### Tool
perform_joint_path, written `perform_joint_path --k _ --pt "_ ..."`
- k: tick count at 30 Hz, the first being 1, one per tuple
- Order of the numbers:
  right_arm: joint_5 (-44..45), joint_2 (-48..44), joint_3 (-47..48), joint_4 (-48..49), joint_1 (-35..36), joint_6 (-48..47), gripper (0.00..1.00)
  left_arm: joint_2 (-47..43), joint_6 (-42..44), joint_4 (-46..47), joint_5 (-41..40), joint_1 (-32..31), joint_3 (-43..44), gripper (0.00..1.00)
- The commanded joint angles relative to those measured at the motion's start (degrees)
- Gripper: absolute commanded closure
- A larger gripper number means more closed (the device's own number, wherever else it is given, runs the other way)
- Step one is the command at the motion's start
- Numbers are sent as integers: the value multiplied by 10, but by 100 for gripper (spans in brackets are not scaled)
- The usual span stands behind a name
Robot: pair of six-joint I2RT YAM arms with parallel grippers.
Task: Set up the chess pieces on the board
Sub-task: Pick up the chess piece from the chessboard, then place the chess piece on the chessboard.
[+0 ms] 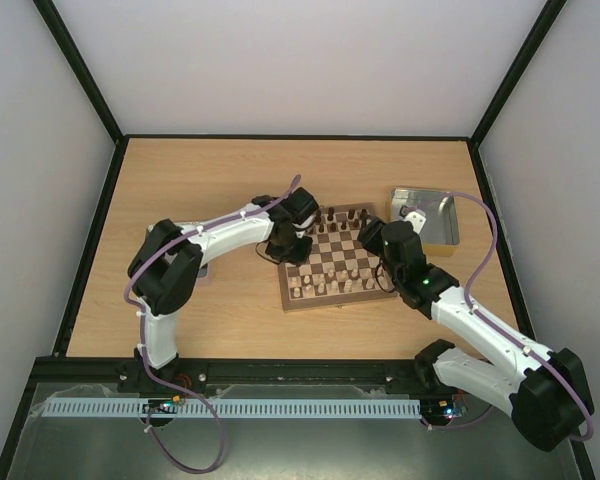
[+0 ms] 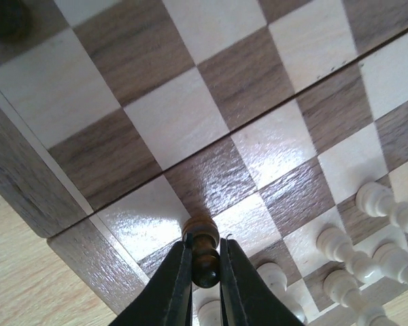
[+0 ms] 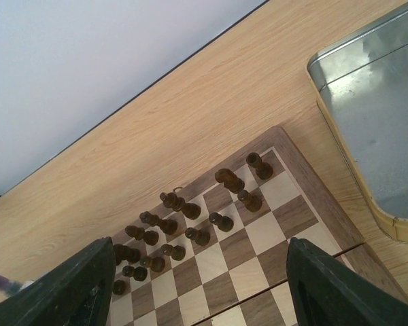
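At board [image 2: 132,51] edge, dark pawn [image 2: 204,252] upright.

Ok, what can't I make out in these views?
- Left wrist: dark piece in the left tool, mostly visible between its fingers; type unclear.
- Top external: chess pieces too small to identify.
- Right wrist: near half of the board cut off by the bottom edge; metal tray cut off right.

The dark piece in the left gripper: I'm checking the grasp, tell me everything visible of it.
The dark piece is small, glossy turned brown wood, with rounded bulges and a lighter collar. The left gripper is shut on it, one black finger each side. It is over the board near its edge; whether it touches the board cannot be told.
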Motion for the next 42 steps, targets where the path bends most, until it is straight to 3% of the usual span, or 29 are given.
perform_joint_path --k 1,8,21,31,42 --pt "36 -21 -4 -9 -2 6 32 4 1 -14 -25 -7 38 91" --pt "100 -79 -10 -33 -2 15 32 55 6 -22 -48 -15 135 91" --pt "203 -206 -24 -98 -2 21 32 237 9 -39 -31 -44 441 90" --pt "202 -215 -17 -122 -2 15 32 257 30 83 -50 -61 435 90" --pt "196 -216 -13 -134 -2 15 32 281 56 133 -92 -74 421 88"
